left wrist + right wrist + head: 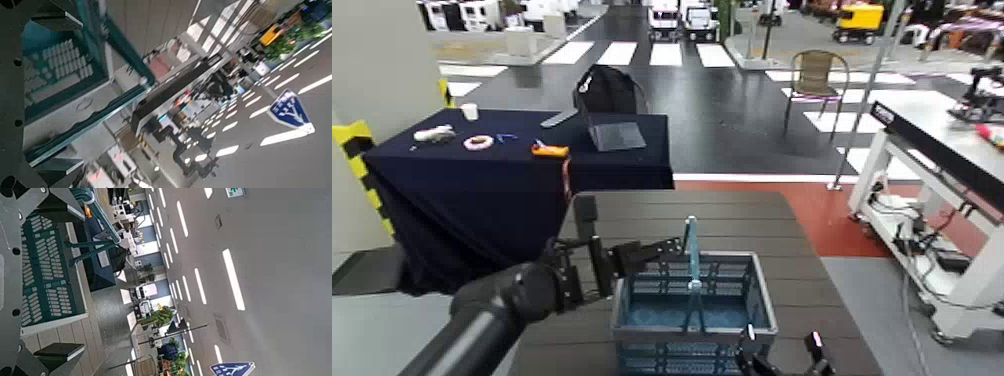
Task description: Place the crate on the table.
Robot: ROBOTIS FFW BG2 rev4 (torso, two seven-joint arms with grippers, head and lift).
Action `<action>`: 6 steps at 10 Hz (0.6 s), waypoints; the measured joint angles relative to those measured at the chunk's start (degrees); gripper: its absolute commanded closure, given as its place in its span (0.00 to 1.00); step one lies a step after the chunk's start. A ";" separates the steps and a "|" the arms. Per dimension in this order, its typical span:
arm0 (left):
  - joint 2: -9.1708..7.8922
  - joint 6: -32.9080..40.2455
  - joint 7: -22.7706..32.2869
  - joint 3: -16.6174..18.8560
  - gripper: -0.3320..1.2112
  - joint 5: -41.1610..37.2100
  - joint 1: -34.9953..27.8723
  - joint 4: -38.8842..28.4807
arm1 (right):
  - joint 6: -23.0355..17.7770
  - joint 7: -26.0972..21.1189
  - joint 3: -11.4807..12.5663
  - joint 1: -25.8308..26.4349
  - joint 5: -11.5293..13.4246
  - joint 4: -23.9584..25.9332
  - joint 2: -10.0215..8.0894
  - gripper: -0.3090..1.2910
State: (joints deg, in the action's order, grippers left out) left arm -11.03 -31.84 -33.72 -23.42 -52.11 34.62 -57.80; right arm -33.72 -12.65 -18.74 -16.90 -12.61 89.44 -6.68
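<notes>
The table (pixel 732 225) is dark brown with plank slats and fills the lower middle of the head view. Behind it, at the left, stands a table with a navy cloth (pixel 482 190) with small things on top. A white workbench (pixel 932 150) is at the right, and a chair (pixel 819 75) sits on the shiny dark floor farther back.

The crate (pixel 692 310) rests on the brown table near the bottom middle, its teal handle upright. The left gripper (pixel 594 266) is at the crate's left side; its fingers are wide apart. The right gripper (pixel 780 358) is cut off at the bottom edge, but its fingers are wide apart too.
</notes>
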 measured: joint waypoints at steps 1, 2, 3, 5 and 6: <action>-0.73 0.66 5.26 3.46 0.27 3.09 -3.38 -6.01 | 0.15 0.00 0.06 -0.07 0.02 0.08 0.00 0.28; -1.20 1.33 8.92 6.63 0.27 6.05 -6.98 -12.00 | 0.22 0.00 0.23 -0.18 0.04 0.16 0.06 0.28; -1.59 3.21 11.79 8.82 0.27 8.88 -10.61 -17.21 | 0.27 0.01 0.43 -0.29 0.05 0.23 0.08 0.28; -2.23 11.03 20.79 11.54 0.28 14.58 -19.60 -27.31 | 0.38 0.09 0.75 -0.48 0.13 0.46 0.10 0.28; -1.81 15.32 23.90 12.90 0.28 18.44 -24.35 -31.66 | 0.41 0.09 1.00 -0.65 0.23 0.60 0.10 0.28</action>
State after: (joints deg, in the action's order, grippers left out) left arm -12.85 -16.52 -9.82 -10.53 -33.67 10.27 -89.47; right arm -33.31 -12.57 -17.74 -17.55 -12.38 90.04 -6.58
